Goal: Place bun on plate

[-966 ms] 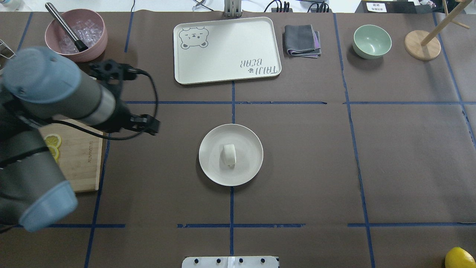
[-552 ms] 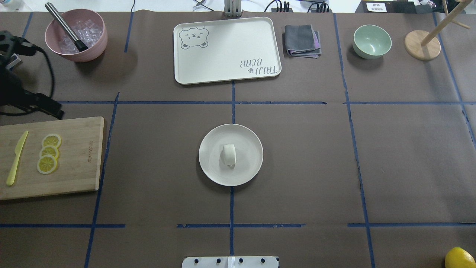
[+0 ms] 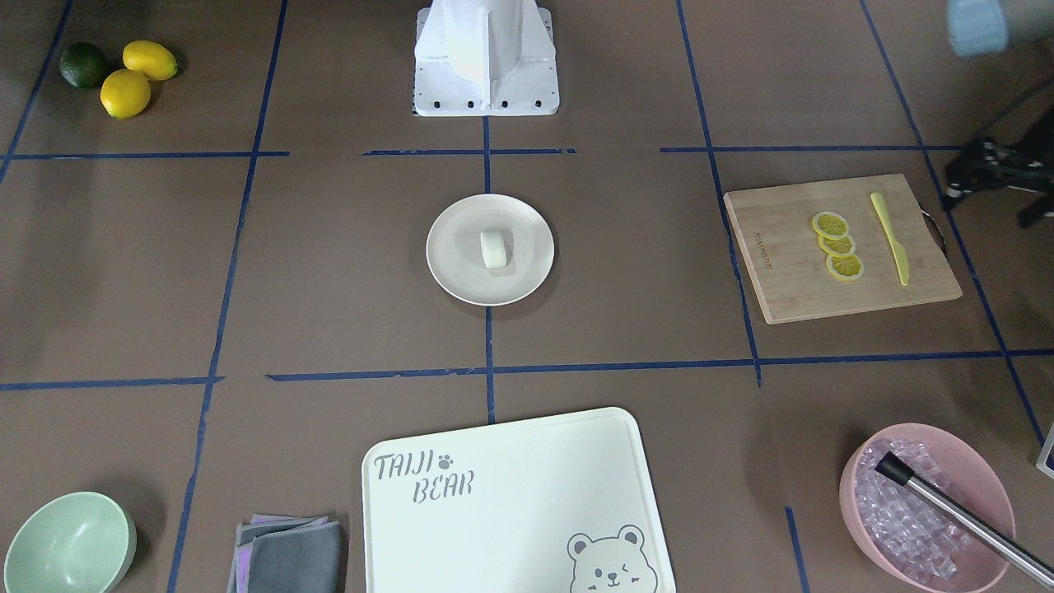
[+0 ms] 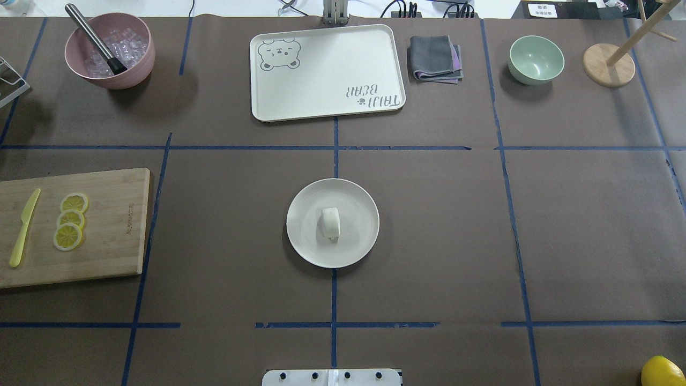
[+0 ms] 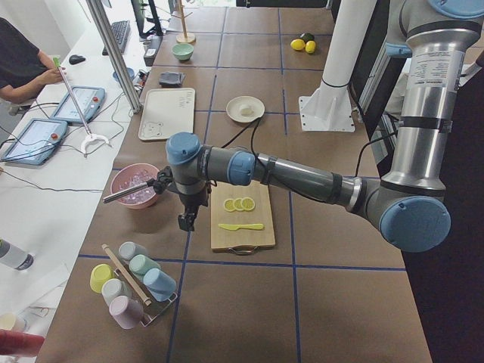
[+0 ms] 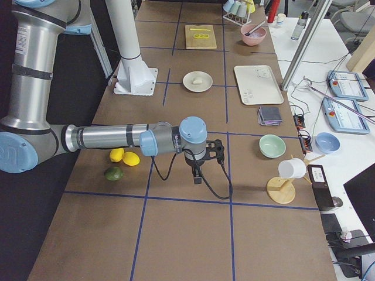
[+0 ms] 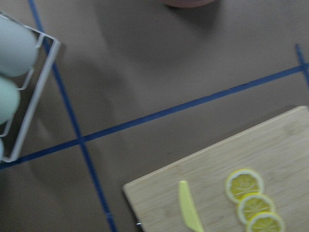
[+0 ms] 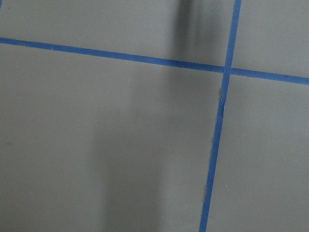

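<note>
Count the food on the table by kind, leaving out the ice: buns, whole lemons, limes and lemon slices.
bun: 1
whole lemons: 2
lime: 1
lemon slices: 3
Total: 7

Both arms reach out low and level, far apart. The left gripper and right gripper point straight down; both are open.

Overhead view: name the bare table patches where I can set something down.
Widest bare stretch: right of the plate, nearer than the mint-green bowl. Also free: between cutting board and plate. Crowded: the far edge, with pink bowl, tray and folded cloth.
</note>
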`<state>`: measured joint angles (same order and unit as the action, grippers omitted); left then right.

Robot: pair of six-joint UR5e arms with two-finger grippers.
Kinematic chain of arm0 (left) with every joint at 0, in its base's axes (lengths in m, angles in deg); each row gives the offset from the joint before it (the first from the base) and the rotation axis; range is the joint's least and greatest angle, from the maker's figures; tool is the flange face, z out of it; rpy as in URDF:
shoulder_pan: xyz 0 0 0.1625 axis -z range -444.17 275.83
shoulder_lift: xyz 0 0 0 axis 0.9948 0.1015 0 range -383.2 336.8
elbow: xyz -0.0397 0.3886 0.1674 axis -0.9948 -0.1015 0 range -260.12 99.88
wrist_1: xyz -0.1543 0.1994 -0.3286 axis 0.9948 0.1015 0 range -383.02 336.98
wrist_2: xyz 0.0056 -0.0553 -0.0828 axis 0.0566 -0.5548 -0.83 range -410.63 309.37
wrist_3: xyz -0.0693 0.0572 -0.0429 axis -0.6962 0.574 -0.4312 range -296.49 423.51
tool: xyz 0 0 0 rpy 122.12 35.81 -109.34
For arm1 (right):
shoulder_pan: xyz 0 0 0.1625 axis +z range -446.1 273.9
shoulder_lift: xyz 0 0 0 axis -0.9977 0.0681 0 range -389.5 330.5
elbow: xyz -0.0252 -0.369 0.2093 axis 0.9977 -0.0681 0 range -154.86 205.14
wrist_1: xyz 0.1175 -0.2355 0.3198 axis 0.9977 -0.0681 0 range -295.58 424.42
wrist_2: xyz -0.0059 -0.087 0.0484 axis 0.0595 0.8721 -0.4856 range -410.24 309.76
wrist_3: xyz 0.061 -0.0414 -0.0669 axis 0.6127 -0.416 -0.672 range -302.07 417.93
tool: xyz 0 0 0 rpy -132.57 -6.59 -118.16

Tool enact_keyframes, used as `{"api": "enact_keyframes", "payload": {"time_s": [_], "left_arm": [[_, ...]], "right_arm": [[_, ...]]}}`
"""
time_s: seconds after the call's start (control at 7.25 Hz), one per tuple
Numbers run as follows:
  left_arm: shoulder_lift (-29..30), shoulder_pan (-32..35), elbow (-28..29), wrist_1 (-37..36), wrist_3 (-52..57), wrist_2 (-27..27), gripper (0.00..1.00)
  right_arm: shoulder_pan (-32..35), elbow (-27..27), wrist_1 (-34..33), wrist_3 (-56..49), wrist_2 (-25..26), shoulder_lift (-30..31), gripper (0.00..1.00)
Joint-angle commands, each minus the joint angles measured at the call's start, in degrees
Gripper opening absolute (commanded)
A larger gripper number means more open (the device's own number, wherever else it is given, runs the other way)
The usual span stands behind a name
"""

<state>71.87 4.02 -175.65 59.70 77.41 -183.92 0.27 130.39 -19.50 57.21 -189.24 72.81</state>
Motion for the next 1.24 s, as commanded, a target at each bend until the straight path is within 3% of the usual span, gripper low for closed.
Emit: {"api": "enact_keyframes", "payload": {"time_s": [0.0, 0.41, 1.1], "left_arm": [[-2.32, 2.6, 1.84, -3.09, 2.54, -4.59, 1.0], [-4.1, 2.6, -0.44, -4.67, -1.56, -4.7, 1.0], [-5.5, 2.16, -0.18, -3.8, -2.12, -4.7, 1.0]], "right_arm": [[2.75, -2.51, -1.16, -7.61, -0.66, -0.09, 1.0], [2.84, -1.9, -6.06, -7.27, -0.74, -1.85, 1.0], [2.84, -2.59, -6.09, -7.36, -0.04, -1.85, 1.0]]}}
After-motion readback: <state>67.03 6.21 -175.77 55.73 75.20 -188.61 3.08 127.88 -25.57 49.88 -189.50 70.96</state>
